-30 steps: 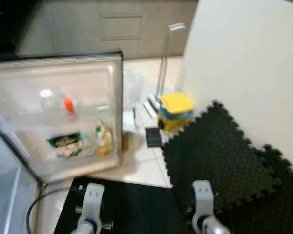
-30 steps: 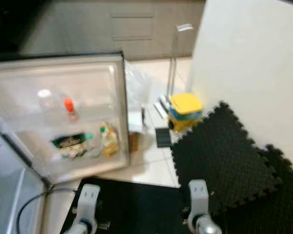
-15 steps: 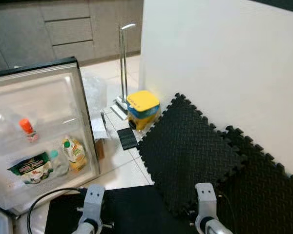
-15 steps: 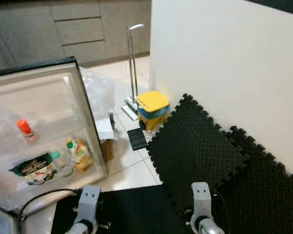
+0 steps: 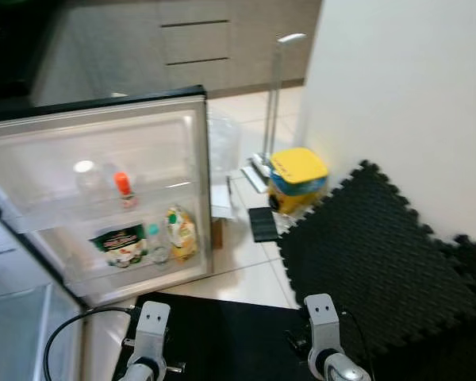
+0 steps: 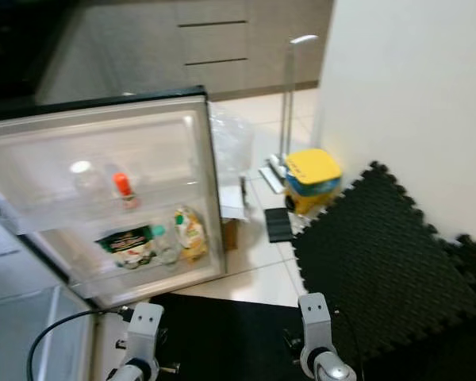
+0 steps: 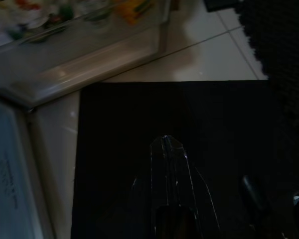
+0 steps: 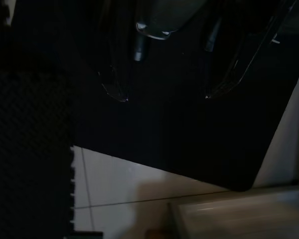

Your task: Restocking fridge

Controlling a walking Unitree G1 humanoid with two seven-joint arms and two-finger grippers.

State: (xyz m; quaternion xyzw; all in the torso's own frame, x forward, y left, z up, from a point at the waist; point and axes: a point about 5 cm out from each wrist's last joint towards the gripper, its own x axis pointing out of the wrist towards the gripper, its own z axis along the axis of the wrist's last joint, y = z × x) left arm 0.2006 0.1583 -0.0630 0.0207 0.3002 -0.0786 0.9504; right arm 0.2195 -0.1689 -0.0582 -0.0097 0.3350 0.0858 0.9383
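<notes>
Two claws hang low in front of me, both idle over a black mat [image 5: 222, 333] on the tiled floor [image 5: 238, 274]. My left claw [image 7: 168, 149] has its two black fingers pressed together into a single point, nothing between them. My right claw [image 8: 162, 89] has its fingers spread apart, also empty; beneath it lie the mat's edge and pale tile.

The fridge door [image 5: 103, 190] stands swung wide to my left, its inner side facing me. On the upper door shelf [image 5: 63, 214] a small bottle with an orange cap [image 5: 124, 188] stands upright, with a clear container [image 5: 86, 176] just beside it. On the lower door shelf a dark green packet [image 5: 119, 242] sits next to a small bottle with a teal cap [image 5: 155, 242], and a yellow pouch [image 5: 181, 232] stands at the end nearest the door's edge. At far left I make out part of the fridge body [image 5: 16, 317], with a black cable [image 5: 71, 337] curving through the air from my left arm in front of it.

Beyond the door, a yellow and blue box [image 5: 298, 178] rests on the floor near a white wall [image 5: 397, 103], with a thin metal stand [image 5: 271, 95] rising just behind it. Black foam puzzle mats [image 5: 381, 262] cover the floor on my right. Grey cabinets [image 5: 190, 44] run across the back.
</notes>
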